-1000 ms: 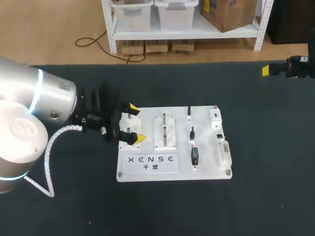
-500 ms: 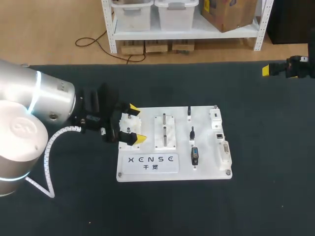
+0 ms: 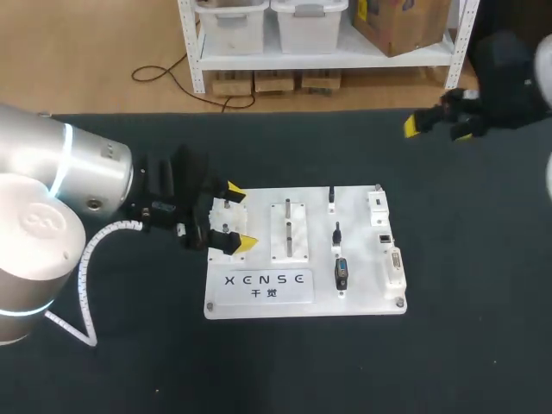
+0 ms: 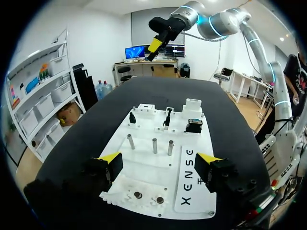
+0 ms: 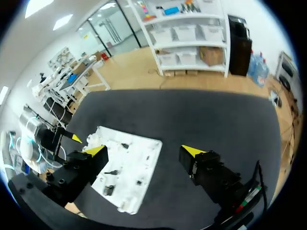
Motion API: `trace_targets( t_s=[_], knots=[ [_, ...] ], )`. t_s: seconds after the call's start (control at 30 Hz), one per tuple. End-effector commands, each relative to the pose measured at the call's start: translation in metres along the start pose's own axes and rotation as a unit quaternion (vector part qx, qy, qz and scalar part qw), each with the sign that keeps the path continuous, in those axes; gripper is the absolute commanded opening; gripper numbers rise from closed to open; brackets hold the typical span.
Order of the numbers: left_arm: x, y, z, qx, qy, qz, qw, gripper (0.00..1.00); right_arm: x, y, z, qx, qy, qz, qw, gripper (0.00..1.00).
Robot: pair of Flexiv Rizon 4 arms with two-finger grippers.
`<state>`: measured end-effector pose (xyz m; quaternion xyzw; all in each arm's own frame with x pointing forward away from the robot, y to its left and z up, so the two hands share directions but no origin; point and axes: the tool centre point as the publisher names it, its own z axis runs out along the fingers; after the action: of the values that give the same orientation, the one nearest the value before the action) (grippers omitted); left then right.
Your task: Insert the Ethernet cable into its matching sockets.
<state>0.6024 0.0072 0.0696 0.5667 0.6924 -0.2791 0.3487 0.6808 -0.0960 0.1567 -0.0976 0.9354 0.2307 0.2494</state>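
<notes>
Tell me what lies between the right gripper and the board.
Only bare dark table lies between the right gripper and the board, as the head view shows.

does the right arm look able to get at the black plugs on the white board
Probably yes: the right tool hangs open over the table's far right, with nothing between it and the black plugs. The left tool sits at the white board's opposite edge, clear of them.
</notes>
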Motion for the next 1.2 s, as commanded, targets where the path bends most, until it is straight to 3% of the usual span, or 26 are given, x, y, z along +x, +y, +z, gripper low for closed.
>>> trace_targets(
  t_s=[0.03, 0.23, 0.6, 0.9, 1.2],
  knots=[
    [0.002, -0.001, 0.0, -0.001, -0.004, 0.001, 1.0, 1.0, 0.003, 0.038, 0.015, 0.127, 0.023, -0.005, 0.992, 1.0],
    [0.002, -0.001, 0.0, -0.001, -0.004, 0.001, 1.0, 1.0, 0.026, 0.07, 0.046, 0.137, 0.068, -0.028, 0.988, 1.0],
    [0.002, -0.001, 0.0, -0.001, -0.004, 0.001, 1.0, 1.0, 0.07, 0.099, 0.095, 0.155, 0.137, -0.011, 0.978, 1.0],
    [0.002, -0.001, 0.0, -0.001, -0.004, 0.001, 1.0, 1.0, 0.098, 0.09, 0.114, 0.195, 0.163, 0.016, 0.967, 1.0],
    [0.002, -0.001, 0.0, -0.001, -0.004, 0.001, 1.0, 1.0, 0.105, 0.078, 0.121, 0.212, 0.168, 0.029, 0.962, 1.0]
  ],
)
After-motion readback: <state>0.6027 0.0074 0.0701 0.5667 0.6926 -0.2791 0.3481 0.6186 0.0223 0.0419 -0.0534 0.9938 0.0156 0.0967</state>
